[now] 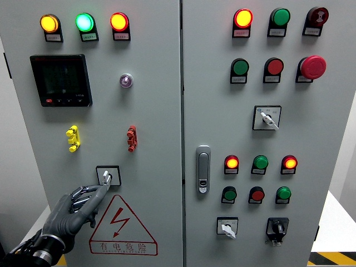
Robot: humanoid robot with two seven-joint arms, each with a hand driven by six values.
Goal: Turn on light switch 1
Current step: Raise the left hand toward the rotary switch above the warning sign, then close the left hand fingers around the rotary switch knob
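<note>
Grey painted steel fills my view: a control cabinet [156, 128] with two doors that meet at a vertical seam near the middle. On the left door, going from big to small, I see a dark display meter [61, 80] near the top, a red warning triangle [121, 219] with a lightning bolt near the bottom, three lit round lamps [84, 22] in amber, green and red along the top edge, and two small toggles, one yellow [73, 138] and one red [131, 138].

The switch I take to be light switch 1 [107, 177] sits on the lower left door, just above the warning triangle. It is a small square black-rimmed plate with a short silvery knob handle. The handle's long axis stands close to upright, tilted slightly.

My left hand [75, 211] comes up from the lower left corner, dark grey and metallic. The fingers [95, 192] are extended and loosely bunched, gripping nothing, and the tips reach the knob's lower end, touching or nearly so; I cannot tell which. The switch lies up and to the right of the palm. My right hand is out of view, so the left is the one placed for the turn.
</note>
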